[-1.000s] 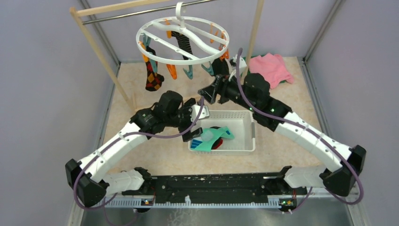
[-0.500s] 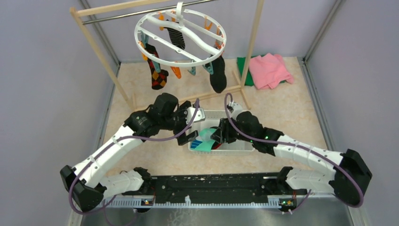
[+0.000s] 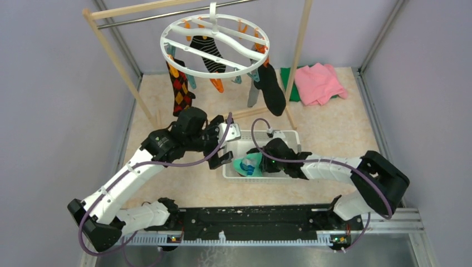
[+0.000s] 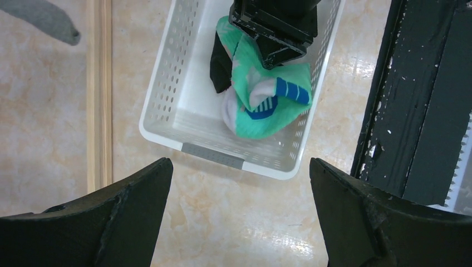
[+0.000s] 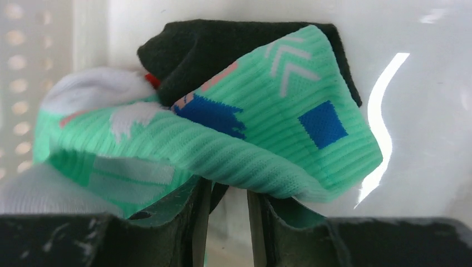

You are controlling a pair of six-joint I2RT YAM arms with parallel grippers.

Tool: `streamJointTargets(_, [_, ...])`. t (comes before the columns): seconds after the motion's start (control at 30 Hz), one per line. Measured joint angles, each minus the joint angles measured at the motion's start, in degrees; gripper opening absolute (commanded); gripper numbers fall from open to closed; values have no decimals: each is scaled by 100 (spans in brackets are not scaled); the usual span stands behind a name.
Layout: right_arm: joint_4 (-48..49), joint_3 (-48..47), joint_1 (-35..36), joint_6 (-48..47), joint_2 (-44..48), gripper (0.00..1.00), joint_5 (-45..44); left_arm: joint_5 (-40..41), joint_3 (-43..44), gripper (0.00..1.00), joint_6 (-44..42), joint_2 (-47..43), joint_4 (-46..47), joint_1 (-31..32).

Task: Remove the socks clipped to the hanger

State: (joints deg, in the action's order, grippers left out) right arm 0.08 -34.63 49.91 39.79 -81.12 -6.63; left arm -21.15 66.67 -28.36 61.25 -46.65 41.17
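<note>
Item: socks on the hanger, as we find them
- Argyle sock [image 3: 179, 92]: clipped at the left of the hanger [image 3: 162, 45], hanging straight down, long axis vertical, toe lowest
- Striped sock [image 3: 210, 55]: clipped towards the back of the ring, also hanging down
- Black sock [image 3: 273, 89]: clipped at the right of the ring, hanging a little aslant, foot towards the rack's [image 3: 119, 61] right post
- Grey sock: hanging beside the black sock
- Teal sock [image 4: 261, 94]: already off the hanger, bunched in the basket [image 4: 167, 72] on top of a dark sock [image 5: 222, 50]

Item: grippers
- Left gripper [image 4: 239, 167]: jaws spread wide and holding nothing, poised above the basket's left end
- Right gripper [image 5: 228, 192]: down inside the basket, jaws drawn to a narrow slit under the teal sock's folded edge. We cannot tell whether they pinch the fabric

Item: the relation we count on
- All four clipped socks lie above and beyond both grippers, towards the back of the table
- The argyle sock hangs almost straight beyond the left gripper, which we judge the nearer and readier of the two
- A reach up and away along that sock's vertical length looks to us the natural approach
</note>
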Motion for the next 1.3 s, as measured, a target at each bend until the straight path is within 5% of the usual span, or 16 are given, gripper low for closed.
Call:
streamJointTargets(0.13, [-345,-120,-46,122,26,46,-549,-7,114,99,-2,-15,-15,-57])
streamJointTargets(0.3, [-804,-350,-59,-138,1475,74,-852,-94,181,99,13,-63,-59,-157])
streamJointTargets(0.47, [-997,-1239,-254,-745,2494,83,-730,-199,203,99,20,-87,-87,-175])
streamJointTargets(0.8, [-592,-2400,-2085,-2378,1187,80,1016,-249,260,99,103,-92,-164,-177])
streamJointTargets(1.03, [-70,-3193,-2332,-3241,-20,73,1537,-251,269,99,151,-203,-188,-177])
streamJointTargets(1.3, [474,-3624,-2520,-3683,-354,65,1604,-260,289,99,173,-240,-306,-177])
